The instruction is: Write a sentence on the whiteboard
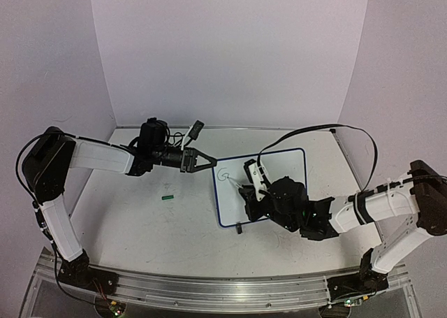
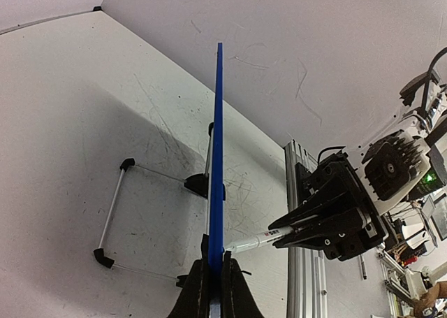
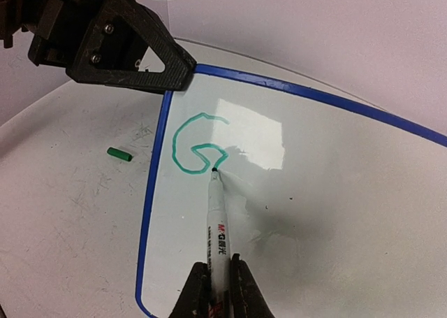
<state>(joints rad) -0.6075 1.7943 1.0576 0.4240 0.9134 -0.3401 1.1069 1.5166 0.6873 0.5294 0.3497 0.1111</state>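
Where the marker (image 3: 218,227) is clamped in the right gripper (image 3: 218,290), its tip is pressed to the whiteboard (image 3: 335,192) on the table (image 1: 140,234), at the sentence (image 3: 183,142), of which only a green "G" is written. Farther back, the board's edge is pinched by the left gripper (image 1: 209,159).

Green G (image 3: 174,145) on the white, blue-framed whiteboard (image 3: 335,192); cap (image 3: 119,154) also green.
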